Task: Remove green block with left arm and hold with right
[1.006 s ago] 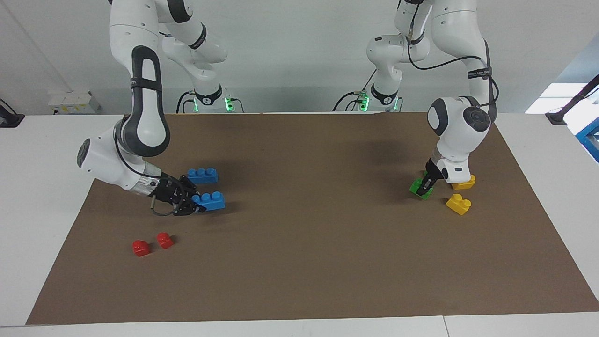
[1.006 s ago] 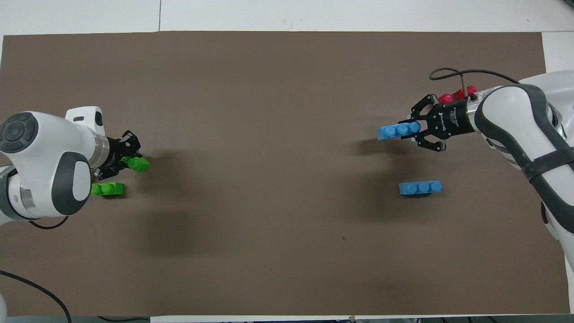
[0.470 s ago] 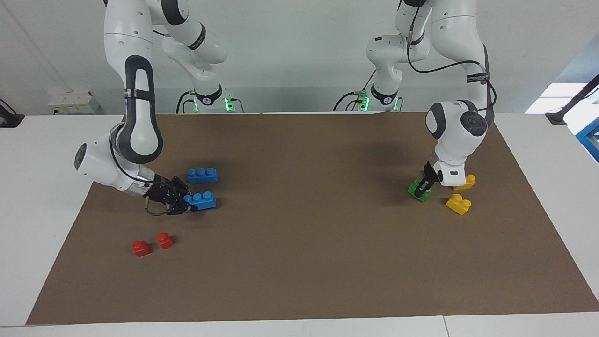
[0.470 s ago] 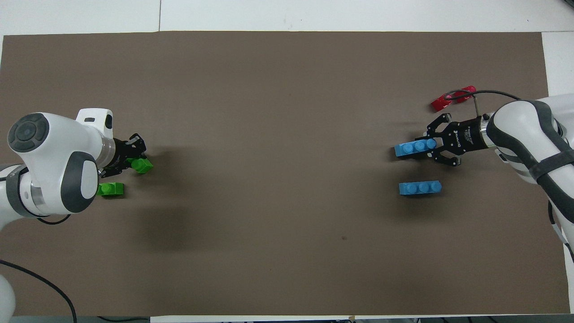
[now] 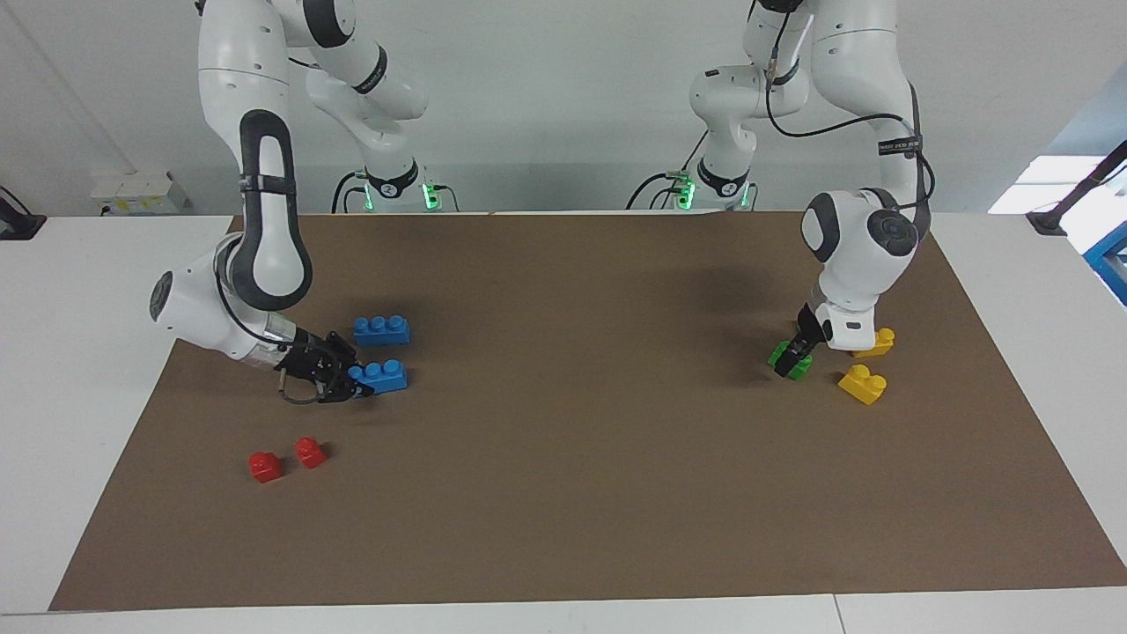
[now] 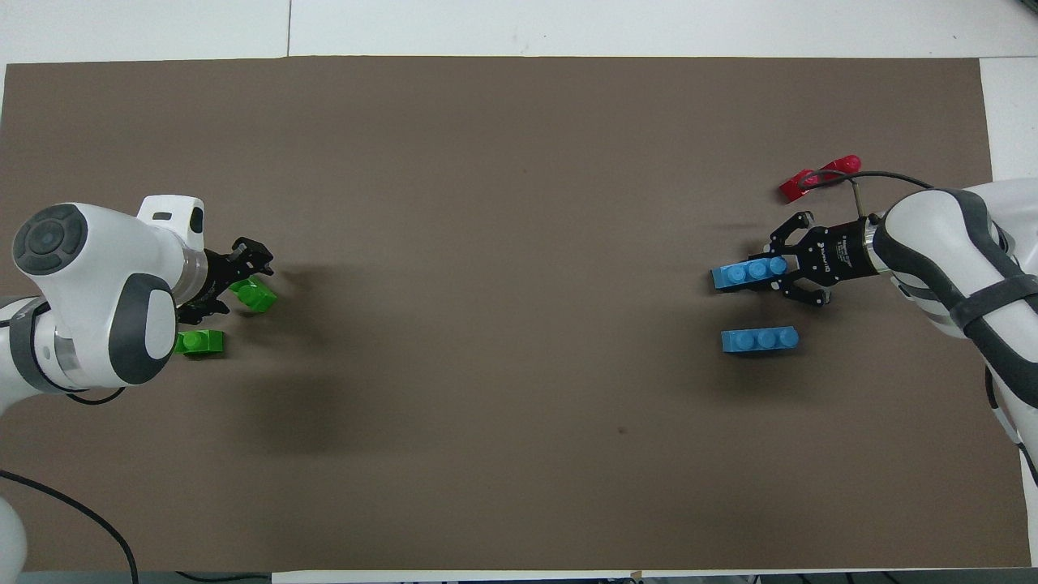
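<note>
One green block (image 6: 253, 294) sits tilted between the fingers of my left gripper (image 6: 239, 282), low over the mat at the left arm's end; the facing view shows the block (image 5: 788, 363) under that gripper (image 5: 795, 354). A second green block (image 6: 199, 343) lies on the mat, nearer to the robots, partly under the left wrist. My right gripper (image 5: 357, 384) is shut on the end of a blue three-stud brick (image 5: 380, 376) at the mat's surface, at the right arm's end. The overhead view also shows this gripper (image 6: 780, 270) and brick (image 6: 746, 274).
A second blue brick (image 5: 381, 330) lies nearer to the robots than the held one. Two red bricks (image 5: 264, 466) (image 5: 309, 452) lie farther out. Two yellow bricks (image 5: 863, 384) (image 5: 877, 342) lie beside the left gripper. A brown mat (image 5: 581, 458) covers the table.
The right gripper carried the blue brick toward the robots and down to the mat, uncovering the red bricks in the overhead view. The left gripper began to open around the green block.
</note>
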Controlling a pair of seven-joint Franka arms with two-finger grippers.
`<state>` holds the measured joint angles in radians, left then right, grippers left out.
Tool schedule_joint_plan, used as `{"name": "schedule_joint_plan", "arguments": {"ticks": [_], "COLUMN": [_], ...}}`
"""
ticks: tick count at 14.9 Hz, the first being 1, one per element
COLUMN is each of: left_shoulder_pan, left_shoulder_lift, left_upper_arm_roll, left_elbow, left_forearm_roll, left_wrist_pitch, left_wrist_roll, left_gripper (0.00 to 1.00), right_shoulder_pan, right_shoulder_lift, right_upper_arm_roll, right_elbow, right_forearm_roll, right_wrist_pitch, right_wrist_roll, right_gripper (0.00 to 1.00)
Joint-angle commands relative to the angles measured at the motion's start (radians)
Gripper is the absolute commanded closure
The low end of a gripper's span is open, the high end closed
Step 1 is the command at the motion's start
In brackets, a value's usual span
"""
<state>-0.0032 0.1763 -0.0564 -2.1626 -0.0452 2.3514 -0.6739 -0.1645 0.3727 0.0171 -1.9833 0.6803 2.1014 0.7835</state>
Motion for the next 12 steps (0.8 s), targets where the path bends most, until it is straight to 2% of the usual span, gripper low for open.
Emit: {"name": "schedule_joint_plan", "arguments": {"ticks": [1,2,4,7,9,12], "left_shoulder_pan": [0.015,0.015,0.015,0.014,0.015,0.038], "left_shoulder_lift": [-0.035,-0.038,-0.05,-0.069,-0.086,-0.176], "left_upper_arm_roll": [-0.006,-0.005,-0.005,-0.005,-0.003,0.001], "left_elbow": [0.056,0.096,0.191,0.306,0.375,0.388], "left_forearm_roll": [-0.004,-0.004,-0.002,0.001,0.002,0.002], "left_wrist_pitch": [-0.107,-0.157,-0.265,-0.394,-0.477,-0.55], "left_wrist_roll": [0.017,0.017,0.022,0.088,0.179,0.374], "left_gripper": [0.0,0.0,0.0,0.0,0.0,0.0], "right_shoulder_pan": [-0.003,0.0,0.016,0.017,0.028,0.057], "right_shoulder_lift": [-0.026,-0.047,-0.102,-0.178,-0.216,-0.276], "right_upper_arm_roll": [0.014,0.014,0.012,0.014,0.015,0.026], "right_elbow": [-0.02,-0.015,0.017,0.092,0.132,0.15], "right_forearm_roll": [-0.018,-0.018,-0.024,-0.158,-0.191,-0.286], "right_wrist_pitch": [0.01,-0.006,-0.087,-0.21,-0.263,-0.284], "right_wrist_roll": [-0.014,0.0,0.045,0.071,0.074,0.066], "right_gripper": [0.26,0.13,0.04,0.04,0.03,0.03]}}
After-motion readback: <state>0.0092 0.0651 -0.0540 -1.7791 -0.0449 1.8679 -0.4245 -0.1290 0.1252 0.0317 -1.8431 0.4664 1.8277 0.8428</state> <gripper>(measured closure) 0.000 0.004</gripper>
